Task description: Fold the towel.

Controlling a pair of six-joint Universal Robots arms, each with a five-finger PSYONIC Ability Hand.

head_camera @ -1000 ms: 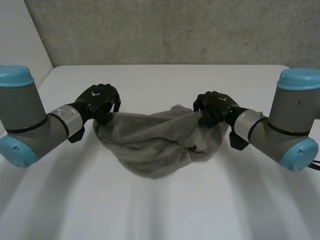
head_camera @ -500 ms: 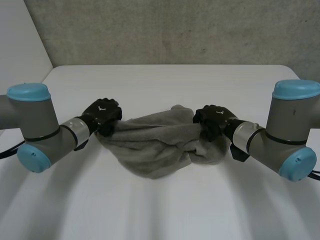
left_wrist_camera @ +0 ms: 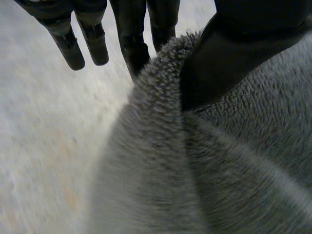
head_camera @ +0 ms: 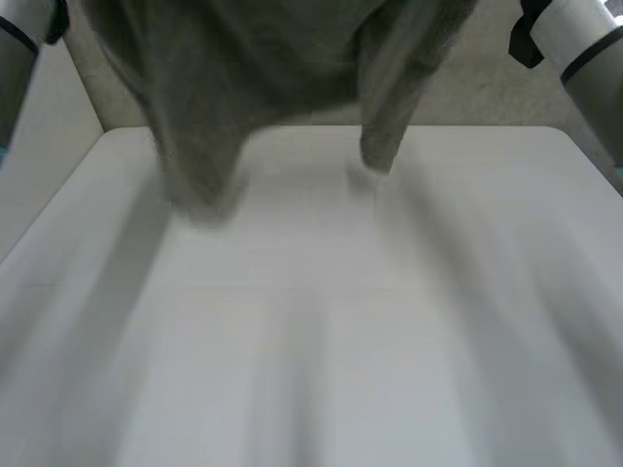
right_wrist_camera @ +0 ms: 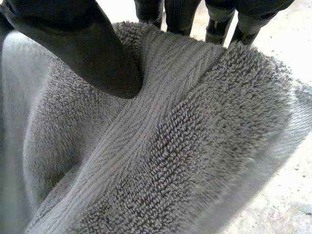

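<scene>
Head view: towel (head_camera: 243, 78) now hoisted up, prev. bunched on table (head_camera: 389, 341).

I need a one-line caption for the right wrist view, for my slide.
Right hand pinching a fold of the grey towel between thumb and fingers.

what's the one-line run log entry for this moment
towel: held aloft, hanging over table | left hand: pinching towel | right hand: pinching towel | fold: not yet made
</scene>
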